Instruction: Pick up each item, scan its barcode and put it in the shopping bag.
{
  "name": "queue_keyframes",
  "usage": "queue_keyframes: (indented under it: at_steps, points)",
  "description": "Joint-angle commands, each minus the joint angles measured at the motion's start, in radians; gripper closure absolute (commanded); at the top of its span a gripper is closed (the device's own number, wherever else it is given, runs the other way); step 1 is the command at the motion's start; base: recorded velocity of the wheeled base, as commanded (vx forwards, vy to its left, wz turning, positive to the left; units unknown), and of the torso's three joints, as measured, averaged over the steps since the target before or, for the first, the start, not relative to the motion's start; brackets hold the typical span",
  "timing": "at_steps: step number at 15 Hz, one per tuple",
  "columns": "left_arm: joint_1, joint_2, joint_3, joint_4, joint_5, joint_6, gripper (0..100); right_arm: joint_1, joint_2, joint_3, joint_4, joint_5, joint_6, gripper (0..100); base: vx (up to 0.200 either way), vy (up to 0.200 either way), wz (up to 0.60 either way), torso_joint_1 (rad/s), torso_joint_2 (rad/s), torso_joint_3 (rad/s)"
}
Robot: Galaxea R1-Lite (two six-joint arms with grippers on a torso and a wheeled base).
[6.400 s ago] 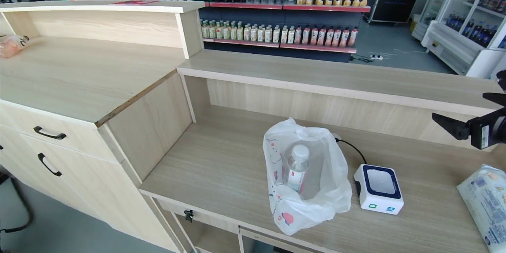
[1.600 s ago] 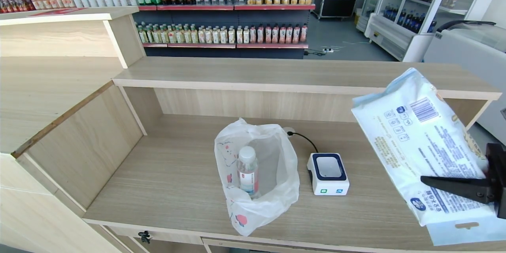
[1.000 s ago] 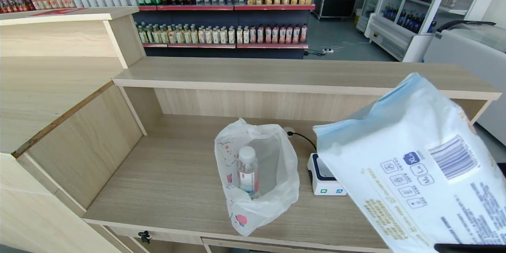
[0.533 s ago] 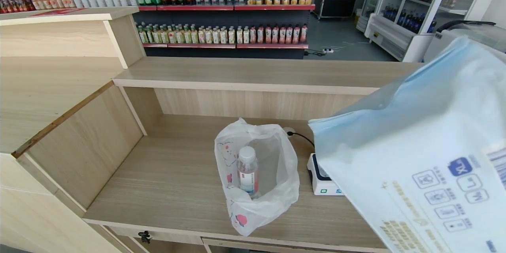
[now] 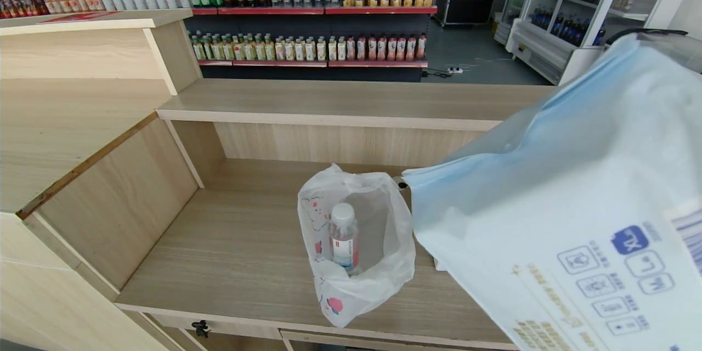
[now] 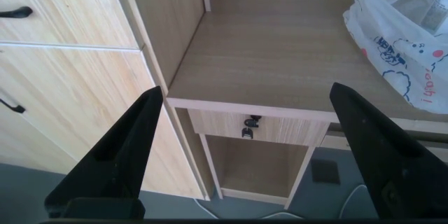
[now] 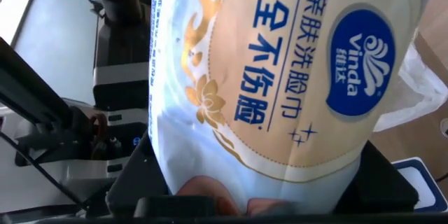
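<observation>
Aloft near shopping bag (image 5: 356,285), pack (image 5: 565,186) in right tool (image 7: 255,196); left tool (image 6: 245,89) wide.

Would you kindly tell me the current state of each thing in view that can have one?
left gripper: jaws open, empty.
right gripper: jaws shut on the soft pack.
soft pack: lifted off the counter, held in the air.
shopping bag: open, standing on the counter.
bottle: upright, capped, inside the shopping bag.
drawer: closed.

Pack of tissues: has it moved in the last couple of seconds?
Yes. The pack has swung left, toward the bag; its corner now reaches the bag's rim, having started well to its right.
</observation>
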Motion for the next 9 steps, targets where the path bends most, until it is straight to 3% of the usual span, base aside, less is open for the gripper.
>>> queue_keyframes:
  at_steps: [1,3,5,7,8,9]
  points:
    - [0.002,0.000,0.000,0.000,0.000,0.000,0,0.010,0.012,0.001,0.001,-0.005,0.000,100,0.000,0.000,0.00,0.000,0.00,0.000]
    - [0.000,0.000,0.000,0.000,0.000,0.000,0,0.011,0.015,0.003,0.001,-0.022,-0.002,100,0.000,0.000,0.00,0.000,0.00,0.000]
    - [0.002,0.000,0.000,0.000,0.000,0.000,0,-0.061,0.015,0.019,-0.002,-0.060,-0.008,100,0.000,0.000,0.00,0.000,0.00,0.000]
    - [0.002,0.000,0.000,0.000,0.000,0.000,0,-0.216,0.017,0.049,-0.004,-0.124,-0.095,100,0.000,0.000,0.00,0.000,0.00,0.000]
    - [0.000,0.000,0.000,0.000,0.000,0.000,0,-0.372,0.020,0.088,-0.010,-0.128,-0.196,100,0.000,0.000,0.00,0.000,0.00,0.000]
    - [0.002,0.000,0.000,0.000,0.000,0.000,0,-0.458,0.029,0.113,-0.018,-0.128,-0.259,100,0.000,0.000,0.00,0.000,0.00,0.000]
